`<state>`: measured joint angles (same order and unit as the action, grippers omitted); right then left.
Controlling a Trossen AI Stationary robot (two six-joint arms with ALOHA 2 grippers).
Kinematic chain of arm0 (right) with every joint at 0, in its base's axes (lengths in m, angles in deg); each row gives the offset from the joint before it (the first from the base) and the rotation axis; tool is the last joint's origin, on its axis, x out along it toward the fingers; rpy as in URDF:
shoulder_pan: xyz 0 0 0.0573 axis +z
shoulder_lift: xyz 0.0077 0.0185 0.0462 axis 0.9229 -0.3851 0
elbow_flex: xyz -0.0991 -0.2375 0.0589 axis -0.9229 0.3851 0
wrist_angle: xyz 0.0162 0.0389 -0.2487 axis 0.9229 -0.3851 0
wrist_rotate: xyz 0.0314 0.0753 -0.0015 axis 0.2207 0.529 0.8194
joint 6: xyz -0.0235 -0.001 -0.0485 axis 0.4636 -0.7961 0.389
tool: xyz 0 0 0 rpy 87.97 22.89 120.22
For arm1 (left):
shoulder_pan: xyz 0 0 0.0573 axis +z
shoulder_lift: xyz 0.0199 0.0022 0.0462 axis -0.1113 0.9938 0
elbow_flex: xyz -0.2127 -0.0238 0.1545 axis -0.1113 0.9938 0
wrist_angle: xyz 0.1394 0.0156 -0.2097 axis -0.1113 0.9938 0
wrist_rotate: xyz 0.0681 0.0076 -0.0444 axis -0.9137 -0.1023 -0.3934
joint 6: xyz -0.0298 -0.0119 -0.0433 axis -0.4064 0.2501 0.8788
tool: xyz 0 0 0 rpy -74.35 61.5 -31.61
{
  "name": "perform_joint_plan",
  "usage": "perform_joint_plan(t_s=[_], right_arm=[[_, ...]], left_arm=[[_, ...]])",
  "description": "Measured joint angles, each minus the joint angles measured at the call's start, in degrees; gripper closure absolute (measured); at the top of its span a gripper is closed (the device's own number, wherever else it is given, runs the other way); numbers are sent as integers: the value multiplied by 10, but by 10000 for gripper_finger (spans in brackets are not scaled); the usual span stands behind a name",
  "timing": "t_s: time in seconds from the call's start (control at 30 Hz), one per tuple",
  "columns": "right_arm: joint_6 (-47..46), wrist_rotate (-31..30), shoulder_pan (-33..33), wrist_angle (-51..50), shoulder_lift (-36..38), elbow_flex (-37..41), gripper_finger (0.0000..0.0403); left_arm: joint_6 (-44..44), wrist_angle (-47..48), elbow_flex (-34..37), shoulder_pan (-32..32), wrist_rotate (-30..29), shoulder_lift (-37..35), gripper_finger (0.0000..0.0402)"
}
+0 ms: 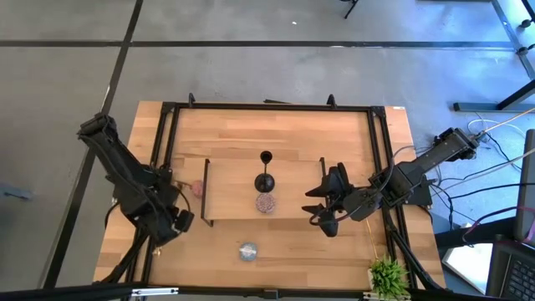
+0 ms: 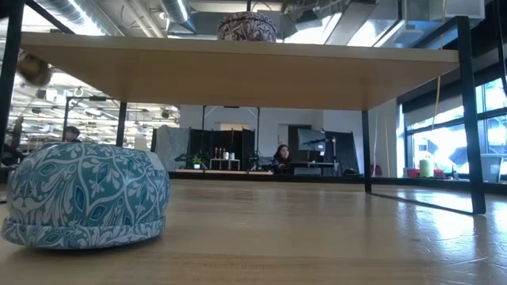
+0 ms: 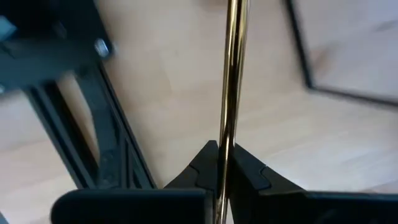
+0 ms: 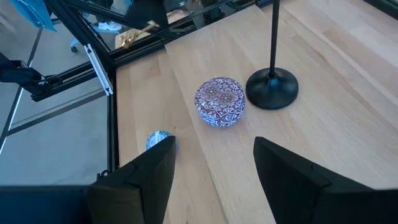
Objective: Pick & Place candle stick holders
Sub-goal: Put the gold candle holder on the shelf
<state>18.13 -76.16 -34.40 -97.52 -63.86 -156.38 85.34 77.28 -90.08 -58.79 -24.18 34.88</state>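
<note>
Nearest the low camera sits the pale blue holder, a squat, domed round covered in a teal-and-white leaf pattern, resting on the pale wooden table in front of the raised wooden board (its underside fills the upper part of the low view). On the board stand the mauve holder, a low round with a fine mosaic-like pattern, and just behind it the black candle stick holder, a thin matte stem upright on a round foot; the two sit near each other, nearly touching. A pink holder lies on the table just off the board's left end. The left gripper is clamped on a slim, shiny gold stem beside the table's black frame. The right gripper hovers over the board's right part, its fingers spread and empty.
</note>
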Motion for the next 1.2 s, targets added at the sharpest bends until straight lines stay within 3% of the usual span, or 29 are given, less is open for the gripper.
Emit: perform_joint_plan(t_s=[0.23,0.37,0.93,1.2], right_arm=[[-2,4,0,0,0,0,183],[-4,4,0,0,0,0,183],[-21,13,0,16,0,0,183],[-21,28,0,44,0,0,183]], left_arm=[[1,162,-117,6,-116,0,392],[-13,158,-131,24,-212,-10,392],[-46,156,-227,45,-496,-11,392],[-144,109,-270,45,-626,-11,392]])
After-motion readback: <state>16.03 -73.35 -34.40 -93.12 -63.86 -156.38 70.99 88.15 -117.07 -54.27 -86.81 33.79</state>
